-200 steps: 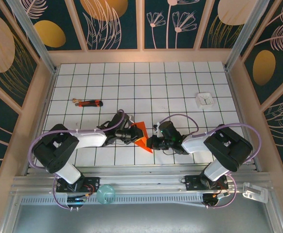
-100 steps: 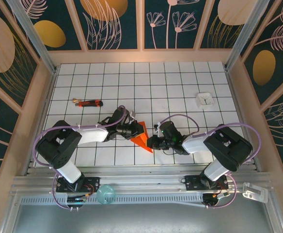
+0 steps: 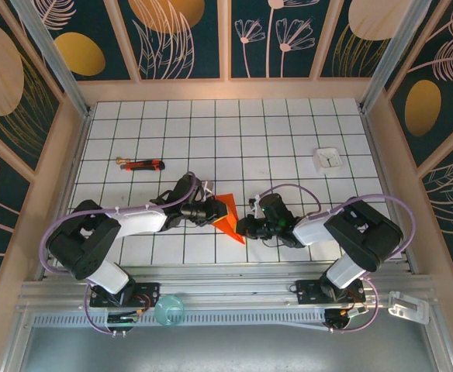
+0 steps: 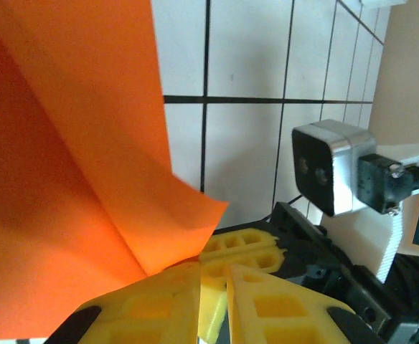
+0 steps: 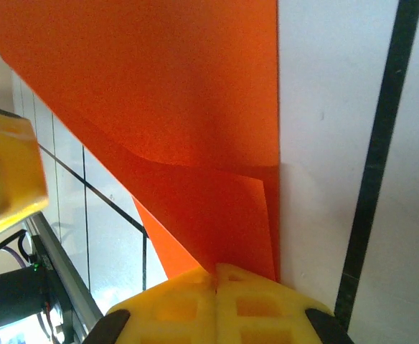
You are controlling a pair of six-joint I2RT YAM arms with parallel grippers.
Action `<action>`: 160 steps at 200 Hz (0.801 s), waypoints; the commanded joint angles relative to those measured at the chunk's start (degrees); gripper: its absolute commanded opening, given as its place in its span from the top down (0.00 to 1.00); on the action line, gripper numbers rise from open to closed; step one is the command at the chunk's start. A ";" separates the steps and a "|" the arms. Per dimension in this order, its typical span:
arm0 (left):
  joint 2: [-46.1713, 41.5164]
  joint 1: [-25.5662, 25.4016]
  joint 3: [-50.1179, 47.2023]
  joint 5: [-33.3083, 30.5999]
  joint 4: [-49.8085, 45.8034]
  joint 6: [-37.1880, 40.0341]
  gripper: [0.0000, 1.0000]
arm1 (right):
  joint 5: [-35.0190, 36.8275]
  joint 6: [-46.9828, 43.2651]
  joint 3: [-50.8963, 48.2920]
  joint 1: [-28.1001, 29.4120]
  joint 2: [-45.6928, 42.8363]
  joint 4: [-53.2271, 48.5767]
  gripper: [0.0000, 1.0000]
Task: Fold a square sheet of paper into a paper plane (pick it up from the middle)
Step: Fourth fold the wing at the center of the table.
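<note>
Orange paper (image 3: 228,216): partly folded, near the front middle of the tiled table (image 3: 273,139), between your two arms. One flap stands up off the tiles.

Right gripper (image 3: 244,227): fingers (image 5: 267,315) pressed together, pinching the paper's lower corner, which runs into the seam between them.

Left gripper (image 3: 210,211): at the paper's left edge. In the left wrist view you see its fingers (image 4: 152,308) a narrow gap apart; the paper's edge lies against one finger, not in the gap.

Red-and-black stick tool (image 3: 141,164): far left, well apart from the paper. Small white square (image 3: 328,160): far right.
</note>
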 commanded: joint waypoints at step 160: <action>11.86 0.89 9.01 2.91 -1.80 5.88 0.84 | 0.09 0.49 -1.21 -0.90 2.26 -1.03 1.00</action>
